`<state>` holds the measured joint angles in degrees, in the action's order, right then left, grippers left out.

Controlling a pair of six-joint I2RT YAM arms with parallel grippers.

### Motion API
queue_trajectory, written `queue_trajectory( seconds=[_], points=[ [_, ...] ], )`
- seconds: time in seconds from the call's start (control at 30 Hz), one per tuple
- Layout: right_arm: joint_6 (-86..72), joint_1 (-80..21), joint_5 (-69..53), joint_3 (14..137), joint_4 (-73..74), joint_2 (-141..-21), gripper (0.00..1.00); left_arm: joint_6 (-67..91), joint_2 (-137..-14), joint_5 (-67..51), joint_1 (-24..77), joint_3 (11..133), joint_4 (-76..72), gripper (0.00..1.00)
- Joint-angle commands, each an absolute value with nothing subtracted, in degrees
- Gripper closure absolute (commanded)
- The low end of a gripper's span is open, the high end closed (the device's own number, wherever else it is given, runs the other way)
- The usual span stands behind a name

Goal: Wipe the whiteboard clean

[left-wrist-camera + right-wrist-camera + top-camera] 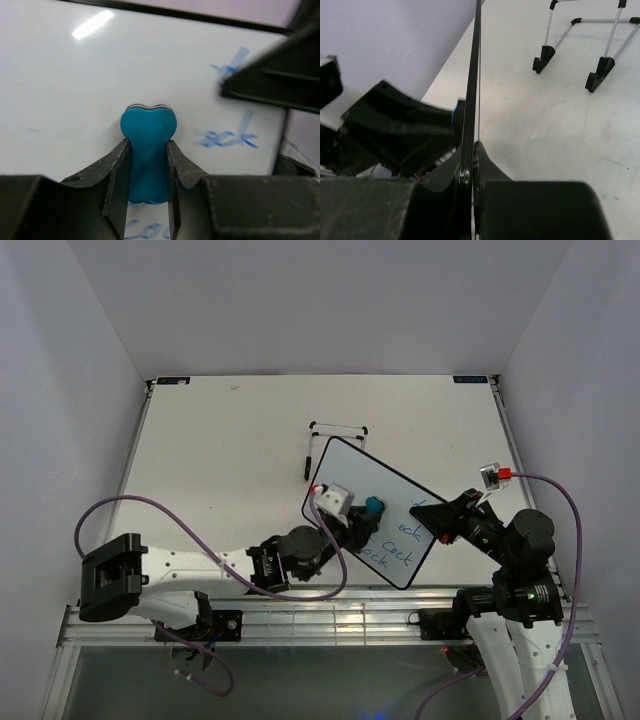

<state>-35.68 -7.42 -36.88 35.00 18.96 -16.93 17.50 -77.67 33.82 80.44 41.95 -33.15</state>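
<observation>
The whiteboard is held tilted above the table, with blue handwriting on its right part. My right gripper is shut on its right edge; in the right wrist view the board shows edge-on between the jaws of that gripper. My left gripper is shut on the blue bone-shaped eraser, which is pressed against the board face. In the left wrist view the eraser sits between the jaws of that gripper, with blue writing to its right and below it. The board's left part is blank.
The thin silver wire stand sits on the table behind the board, also in the right wrist view. A black foot of the stand lies left of the board. White walls enclose the table on three sides.
</observation>
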Motion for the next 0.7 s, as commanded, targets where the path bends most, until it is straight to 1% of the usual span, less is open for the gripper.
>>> queue_trajectory(
  seconds=[0.0, 0.1, 0.2, 0.33, 0.47, 0.67],
  points=[
    [-42.4, -8.7, -47.4, 40.7, 10.2, -15.0, 0.92, 18.8, -72.4, 33.8, 71.1, 37.2, -28.5, 0.91],
    [-43.2, -8.8, -48.2, 40.9, 10.2, -15.2, 0.92, 18.9, -69.5, 32.7, 63.1, 33.9, -28.6, 0.91],
    [-44.0, -8.8, -49.0, 41.5, 9.6, -15.5, 0.92, 18.4, -68.8, 31.8, 59.3, 32.3, -28.6, 0.91],
    [-44.2, -8.9, -49.1, 41.9, 9.3, -15.8, 0.92, 17.8, -69.9, 30.7, 59.0, 32.8, -28.6, 0.92],
    [-45.0, -8.9, -48.7, 41.1, 7.8, -15.8, 0.92, 20.4, -70.9, 26.5, 59.6, 32.9, -28.7, 0.93],
    [-45.9, -8.9, -49.8, 42.6, 6.2, -16.4, 0.92, 19.3, -73.4, 26.4, 65.8, 34.5, -28.7, 0.93]
  ],
)
